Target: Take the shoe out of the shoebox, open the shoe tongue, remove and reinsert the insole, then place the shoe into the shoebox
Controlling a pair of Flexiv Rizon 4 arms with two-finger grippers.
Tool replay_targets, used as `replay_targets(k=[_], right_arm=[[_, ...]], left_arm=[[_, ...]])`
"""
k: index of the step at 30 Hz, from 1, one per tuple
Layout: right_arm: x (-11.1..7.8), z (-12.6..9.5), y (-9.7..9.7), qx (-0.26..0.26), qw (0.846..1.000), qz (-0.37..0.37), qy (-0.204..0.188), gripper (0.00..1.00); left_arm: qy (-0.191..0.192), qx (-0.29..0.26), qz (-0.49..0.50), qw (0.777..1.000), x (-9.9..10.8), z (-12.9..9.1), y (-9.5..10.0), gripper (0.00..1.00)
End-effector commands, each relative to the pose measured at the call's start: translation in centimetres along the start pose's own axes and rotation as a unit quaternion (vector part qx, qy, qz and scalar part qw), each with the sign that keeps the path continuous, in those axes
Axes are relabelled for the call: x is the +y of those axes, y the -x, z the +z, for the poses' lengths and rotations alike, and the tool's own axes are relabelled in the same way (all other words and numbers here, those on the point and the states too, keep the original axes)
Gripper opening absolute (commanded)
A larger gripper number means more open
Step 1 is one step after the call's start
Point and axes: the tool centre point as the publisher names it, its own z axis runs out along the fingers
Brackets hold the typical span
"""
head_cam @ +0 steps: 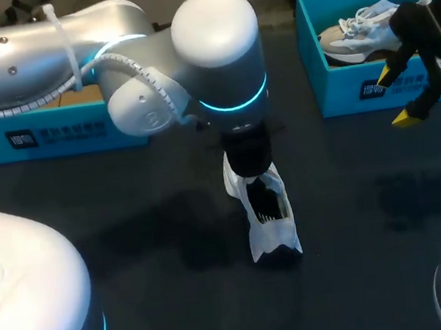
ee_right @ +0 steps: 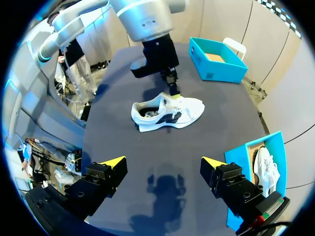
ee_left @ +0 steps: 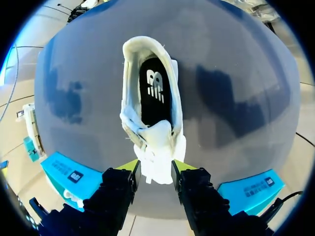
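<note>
A white shoe (head_cam: 267, 215) lies on the dark table near the middle, its black insole (ee_left: 155, 91) showing through the opening. My left arm comes down over it from the left. In the left wrist view my left gripper (ee_left: 153, 172) has both yellow-tipped fingers against the white tongue (ee_left: 156, 147) at the laced end. From the right wrist view the same gripper (ee_right: 172, 91) pinches the top of the shoe (ee_right: 167, 113). My right gripper (head_cam: 396, 97) hangs open and empty in front of the right shoebox (head_cam: 312, 57).
The right blue shoebox holds a second pale shoe (head_cam: 357, 31). Another blue shoebox (head_cam: 48, 134) stands at the back left, partly hidden by my left arm. Bare dark table surrounds the shoe on all sides.
</note>
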Motion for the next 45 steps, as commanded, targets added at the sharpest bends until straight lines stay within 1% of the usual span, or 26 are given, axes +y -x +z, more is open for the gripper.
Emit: replay_targets(k=[1,4,6,10,17,22,25,28,32,36,41,45], right_arm=[[0.1,0.1,0.2,0.001,1.0,0.0,-0.002,1.0],[0.1,0.1,0.2,0.001,1.0,0.0,-0.002,1.0],[0.1,0.1,0.2,0.001,1.0,0.0,-0.002,1.0],[0.1,0.1,0.2,0.001,1.0,0.0,-0.002,1.0],[0.1,0.1,0.2,0.001,1.0,0.0,-0.002,1.0],[0.1,0.1,0.2,0.001,1.0,0.0,-0.002,1.0],[0.1,0.1,0.2,0.001,1.0,0.0,-0.002,1.0],[0.1,0.1,0.2,0.001,1.0,0.0,-0.002,1.0],[0.1,0.1,0.2,0.001,1.0,0.0,-0.002,1.0],[0.1,0.1,0.2,0.001,1.0,0.0,-0.002,1.0],[0.1,0.1,0.2,0.001,1.0,0.0,-0.002,1.0],[0.1,0.1,0.2,0.001,1.0,0.0,-0.002,1.0]], left_arm=[[-0.009,0.001,0.005,1.0,-0.2,1.1,0.7,0.42],[-0.015,0.0,0.01,1.0,-0.6,1.4,0.9,0.38],[-0.018,0.001,0.013,1.0,-1.0,1.6,1.0,0.37],[-0.026,0.003,0.017,1.0,-1.8,1.8,0.7,0.38],[-0.046,-0.003,0.011,0.999,-3.3,1.7,0.2,0.33],[-0.059,0.001,0.013,0.998,-4.3,2.2,0.6,0.28],[-0.063,0.006,0.014,0.998,-4.9,2.4,0.7,0.27],[-0.063,0.013,0.013,0.998,-5.3,2.4,0.8,0.3],[-0.053,0.014,0.008,0.998,-5.5,1.3,0.8,0.34],[-0.045,0.018,-0.012,0.999,-5.4,0.1,0.6,0.36],[-0.05,0.021,-0.046,0.997,-5.7,-0.9,0.3,0.36],[-0.056,0.023,-0.062,0.996,-6.0,-1.5,0.1,0.37]])
